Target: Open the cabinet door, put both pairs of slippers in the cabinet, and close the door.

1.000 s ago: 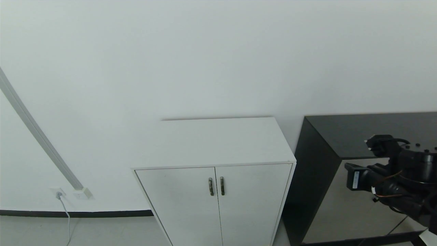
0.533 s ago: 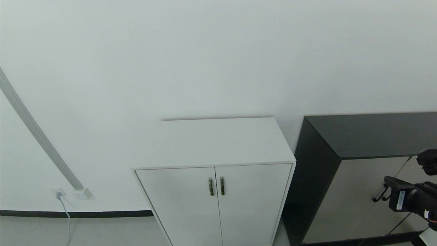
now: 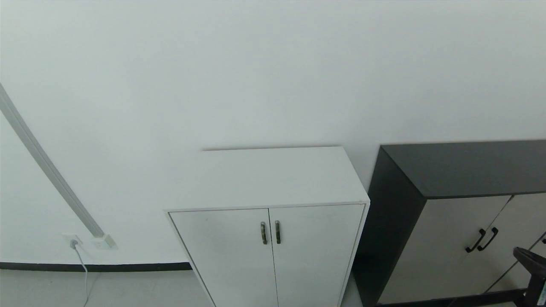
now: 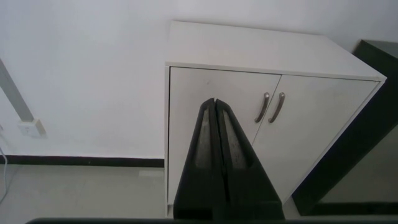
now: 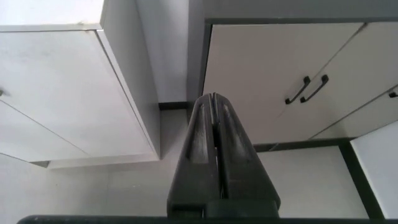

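The white cabinet (image 3: 273,192) stands against the wall with both doors closed and two metal handles (image 3: 270,232) side by side at the middle. In the left wrist view my left gripper (image 4: 215,102) is shut with nothing in it, held short of the cabinet (image 4: 273,68) front, left of its handles (image 4: 270,107). My right gripper (image 5: 214,98) is shut and empty, low down in front of the black sideboard (image 5: 280,68). A part of the right arm (image 3: 531,266) pokes in at the head view's lower right corner.
A black sideboard (image 3: 460,170) with beige doors and black handles (image 3: 482,240) stands right of the white cabinet. A wall socket with a cable (image 3: 79,251) and a slanted cable duct (image 3: 42,162) are on the wall to the left. Grey floor (image 5: 186,186) lies below.
The right arm has moved aside, leaving the sideboard's front uncovered. The cabinet doors stay closed.
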{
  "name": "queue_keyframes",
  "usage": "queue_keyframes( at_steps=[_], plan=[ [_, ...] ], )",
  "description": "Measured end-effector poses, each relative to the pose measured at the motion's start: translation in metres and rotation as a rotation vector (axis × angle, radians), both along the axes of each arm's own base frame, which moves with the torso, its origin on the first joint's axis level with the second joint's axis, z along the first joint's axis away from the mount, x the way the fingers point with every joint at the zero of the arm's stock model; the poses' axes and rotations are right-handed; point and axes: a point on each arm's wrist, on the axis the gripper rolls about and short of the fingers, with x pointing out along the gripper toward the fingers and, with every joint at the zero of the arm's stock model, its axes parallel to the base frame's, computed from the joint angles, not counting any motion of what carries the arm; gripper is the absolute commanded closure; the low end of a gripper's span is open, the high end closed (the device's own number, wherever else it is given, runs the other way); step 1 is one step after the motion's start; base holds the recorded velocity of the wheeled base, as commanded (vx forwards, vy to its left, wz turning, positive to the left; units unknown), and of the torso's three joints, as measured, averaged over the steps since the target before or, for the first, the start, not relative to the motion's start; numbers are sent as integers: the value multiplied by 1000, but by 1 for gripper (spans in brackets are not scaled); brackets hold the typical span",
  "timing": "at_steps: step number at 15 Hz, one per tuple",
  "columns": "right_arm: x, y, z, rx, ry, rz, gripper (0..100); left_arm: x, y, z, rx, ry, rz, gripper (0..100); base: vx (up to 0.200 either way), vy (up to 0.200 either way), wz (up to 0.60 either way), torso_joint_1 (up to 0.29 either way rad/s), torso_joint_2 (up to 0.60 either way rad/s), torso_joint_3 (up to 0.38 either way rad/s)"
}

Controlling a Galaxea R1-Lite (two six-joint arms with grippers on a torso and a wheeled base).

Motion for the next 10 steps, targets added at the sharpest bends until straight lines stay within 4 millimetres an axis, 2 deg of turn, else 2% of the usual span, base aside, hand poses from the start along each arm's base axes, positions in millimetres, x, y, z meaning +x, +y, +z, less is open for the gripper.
queue_keyframes(
  at_steps=[4,10],
  plan=[
    [-34,-3,-4,-11,51,38,100,0,0,0,0,0,0,100,0,0,0,0,0,0],
    [-79,-4,-14,0,73,210,100,0,0,0,0,0,1,100,0,0,0,0,0,0]
  ],
)
